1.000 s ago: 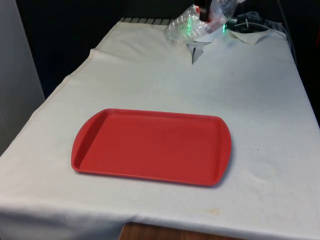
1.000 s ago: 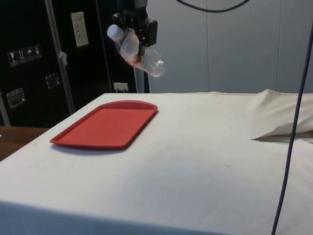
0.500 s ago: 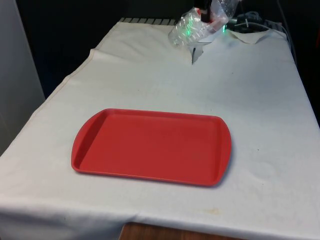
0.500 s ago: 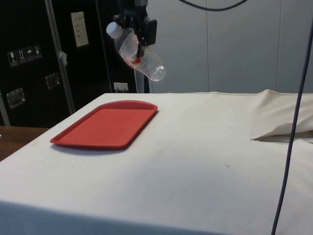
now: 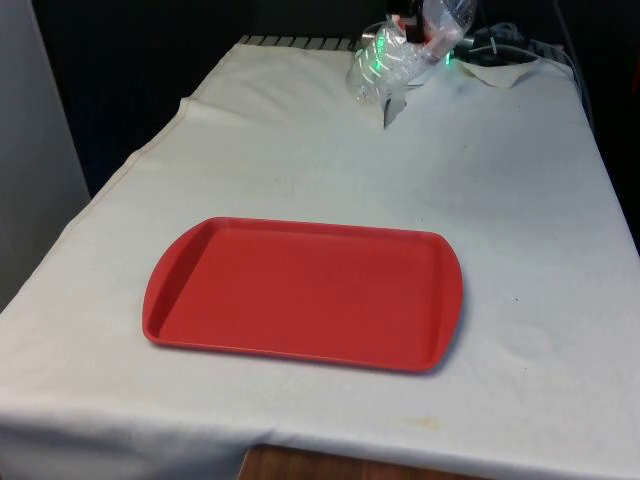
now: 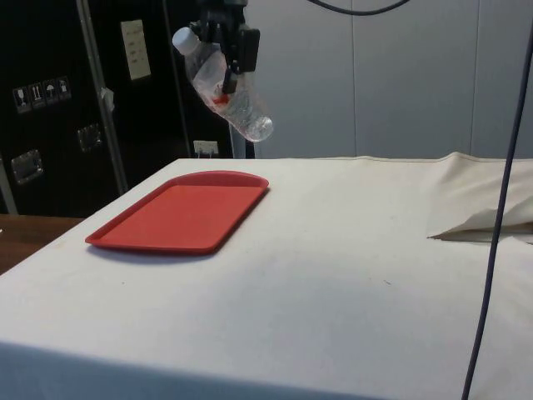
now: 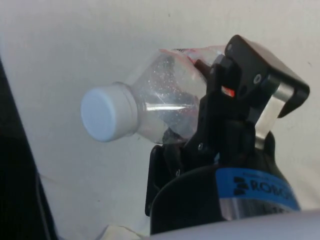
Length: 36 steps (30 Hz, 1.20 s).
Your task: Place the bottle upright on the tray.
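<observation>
In the front view we see the bottle (image 5: 385, 62) at the far end of the worktop (image 5: 520, 200), with green glints on its clear body; the black tool (image 5: 408, 22) above it is cut off by the picture's upper edge, so we cannot make out its fingers there. The side view is clearer: the tool (image 6: 230, 60) hangs high in the air, well above the worktop (image 6: 333, 250), closed on the clear plastic bottle (image 6: 223, 87) around its middle, where a red label band shows. The bottle is tilted, its white cap (image 6: 184, 39) up and pointing towards the dark cabinets, its base down and towards the white wall. In the wrist view the bottle (image 7: 160, 105) sits clamped between the two black fingers (image 7: 235, 85), cap (image 7: 107, 112) sticking out to one side; its base is hidden behind the fingers.

The red tray (image 5: 305, 292) lies flat on the white cloth, bare, nearer the front edge, well apart from the bottle. In the side view the tray (image 6: 179, 212) lies below the held bottle. Cables (image 5: 510, 42) and a fold in the cloth (image 6: 483, 221) lie at the far end, and a dark cable (image 6: 500, 208) hangs across the side view's right.
</observation>
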Each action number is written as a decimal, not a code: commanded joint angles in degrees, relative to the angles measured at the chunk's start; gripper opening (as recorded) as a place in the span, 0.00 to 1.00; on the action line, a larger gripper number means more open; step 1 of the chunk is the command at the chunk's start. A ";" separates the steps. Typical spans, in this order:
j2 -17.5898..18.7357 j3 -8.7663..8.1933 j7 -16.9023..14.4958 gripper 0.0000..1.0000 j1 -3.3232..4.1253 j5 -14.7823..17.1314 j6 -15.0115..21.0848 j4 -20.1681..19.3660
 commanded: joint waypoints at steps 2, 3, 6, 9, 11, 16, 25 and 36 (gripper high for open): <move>0.06 -0.11 -0.17 0.35 0.00 0.46 0.11 0.11; 0.40 -0.23 -0.69 0.35 0.00 1.60 0.80 0.40; 0.80 -0.34 -0.80 0.35 0.00 2.98 1.26 0.69; 1.15 -0.46 -0.80 0.35 0.00 4.58 1.78 0.97; 1.32 -0.52 -0.69 0.35 0.00 5.39 1.95 1.15; 1.49 -0.57 -0.29 0.35 0.00 6.59 2.35 1.32; 1.55 -0.63 2.98 0.35 -0.06 7.10 2.52 1.32; 1.43 -0.63 7.33 0.35 -0.11 6.88 2.41 1.20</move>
